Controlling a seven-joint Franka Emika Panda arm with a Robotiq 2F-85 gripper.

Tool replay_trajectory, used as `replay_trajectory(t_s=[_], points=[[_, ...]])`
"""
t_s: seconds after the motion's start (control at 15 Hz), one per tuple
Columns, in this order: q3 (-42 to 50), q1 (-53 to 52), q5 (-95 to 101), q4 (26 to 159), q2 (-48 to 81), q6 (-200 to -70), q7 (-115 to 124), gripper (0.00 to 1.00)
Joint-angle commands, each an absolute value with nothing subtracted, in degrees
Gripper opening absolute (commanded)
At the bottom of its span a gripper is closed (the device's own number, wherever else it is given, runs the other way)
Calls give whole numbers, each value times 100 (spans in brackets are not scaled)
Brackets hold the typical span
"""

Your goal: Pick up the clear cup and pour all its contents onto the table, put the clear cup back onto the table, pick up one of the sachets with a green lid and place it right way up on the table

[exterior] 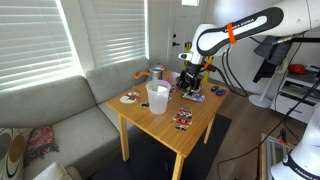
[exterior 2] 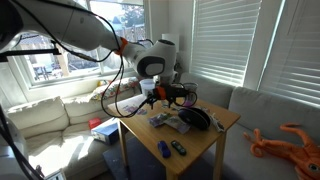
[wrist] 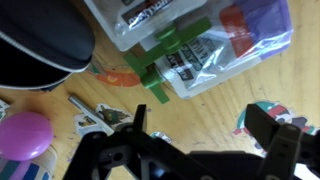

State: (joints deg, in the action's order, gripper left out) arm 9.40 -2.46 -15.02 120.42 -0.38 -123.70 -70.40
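Clear cup [exterior: 158, 97] upright at table [exterior: 160, 129] centre; gripper [exterior: 192, 82] over table, fingers [wrist: 134, 122] wide apart, holding nothing; sachet [exterior: 183, 120], possibly green-capped, beneath gripper

In the wrist view a black thing [wrist: 40, 35] fills 10 o'clock. A pink ball [wrist: 25, 135] lies at 8 o'clock, with a thin metal rod [wrist: 92, 118] just beside it toward centre. In an exterior view a grey sofa [exterior: 70, 115] spreads at 8 o'clock, blinds [exterior: 35, 40] hang at 10 o'clock, and a grey can [exterior: 157, 73] stands near centre. In an exterior view an orange plush [exterior 2: 290, 140] sprawls at 4 o'clock.
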Motion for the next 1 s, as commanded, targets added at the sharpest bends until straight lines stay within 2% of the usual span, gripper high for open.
replay_trajectory(t_s=[0.0,0.27,0.33,0.6,0.87,0.93], points=[[719,44,-1615,11442,404,-11951,-7350,100],[559,184,-1578,11145,702,-11727,-7479,100],[522,212,-1568,11082,769,-11700,-7505,95],[387,309,-1484,10829,988,-11501,-7627,61],[309,365,-1368,10657,1105,-11297,-7704,33],[301,378,-1334,10618,1121,-11275,-7716,50]])
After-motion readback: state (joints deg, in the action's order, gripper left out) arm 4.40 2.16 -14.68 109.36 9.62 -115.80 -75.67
